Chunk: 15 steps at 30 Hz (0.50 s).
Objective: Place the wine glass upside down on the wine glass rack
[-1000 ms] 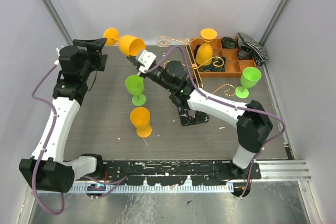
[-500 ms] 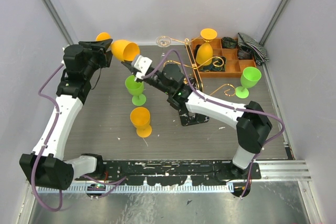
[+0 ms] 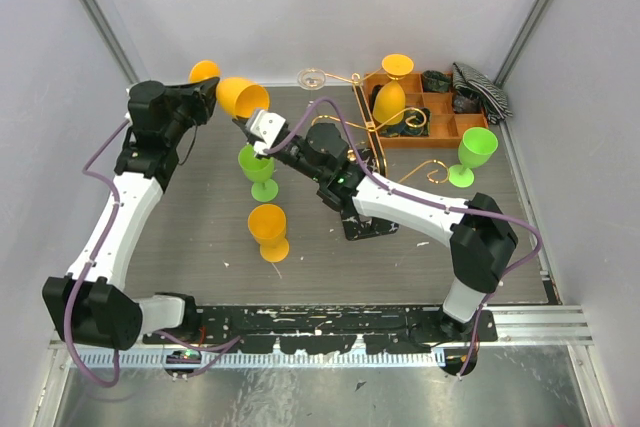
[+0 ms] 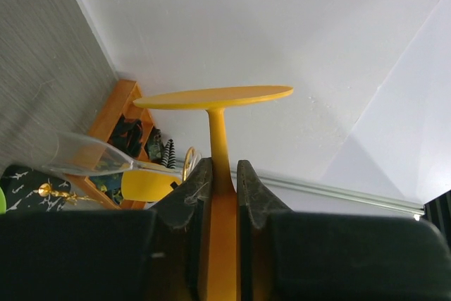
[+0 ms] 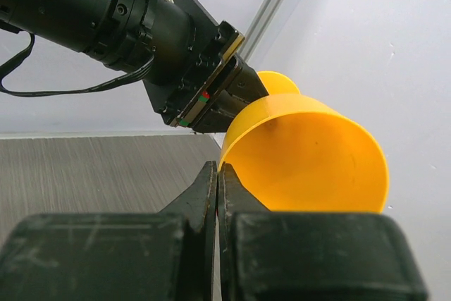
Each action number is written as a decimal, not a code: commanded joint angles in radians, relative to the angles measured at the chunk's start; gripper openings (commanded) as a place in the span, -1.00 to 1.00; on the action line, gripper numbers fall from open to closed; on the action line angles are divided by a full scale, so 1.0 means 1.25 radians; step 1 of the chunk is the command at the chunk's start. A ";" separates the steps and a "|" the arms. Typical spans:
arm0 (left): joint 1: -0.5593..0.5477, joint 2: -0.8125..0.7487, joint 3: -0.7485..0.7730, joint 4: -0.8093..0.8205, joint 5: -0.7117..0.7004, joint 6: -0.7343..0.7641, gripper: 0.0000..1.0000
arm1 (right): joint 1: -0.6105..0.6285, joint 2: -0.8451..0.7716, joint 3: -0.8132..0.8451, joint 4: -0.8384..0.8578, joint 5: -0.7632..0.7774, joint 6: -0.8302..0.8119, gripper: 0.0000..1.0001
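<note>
Your left claw (image 4: pixel 220 174) is clamped on the stem of the orange wine glass (image 4: pixel 215 96). Its wrist view shows both pads pressed to the stem just below the flat foot, a grip the overhead view hides under the claw's body. Your right claw (image 5: pixel 217 174) has its jaws drawn to a thin slit with the rim of the glass's bowl caught at their tips. You therefore hold the glass at both ends, lying on its side in the air over the far left of the surface (image 3: pixel 200 207), mouth toward the right arm. The right wrist view looks into that open bowl. Only the overhead view places the glass against the wine glass rack (image 3: pixel 368 225), which stands well apart to the right, its marbled base partly under the right arm and its gold scrolls reaching toward the orange tray (image 3: pixel 445 137). Just beside the right claw a green glass (image 3: pixel 258 167) stands upright, and nearer you stands an upright orange glass (image 3: pixel 268 228). A second green glass (image 3: pixel 476 153) stands near the right edge. An inverted orange glass (image 3: pixel 390 99) hangs from the rack by the tray's left end, and a striped cloth (image 3: pixel 482 90) lies at its far right. The surface is grey and wood-grained, and plain white walls (image 3: pixel 330 7) close it in.
</note>
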<state>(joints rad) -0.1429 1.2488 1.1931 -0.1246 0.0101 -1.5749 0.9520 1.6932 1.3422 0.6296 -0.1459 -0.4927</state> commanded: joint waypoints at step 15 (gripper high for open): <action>-0.004 0.067 0.035 0.053 0.078 -0.011 -0.36 | 0.009 -0.032 -0.010 0.098 -0.001 -0.035 -0.99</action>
<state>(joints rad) -0.1432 1.3109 1.2011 -0.0940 0.0635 -1.5814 0.9493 1.6932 1.3205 0.6281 -0.1047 -0.5259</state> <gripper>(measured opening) 0.247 0.037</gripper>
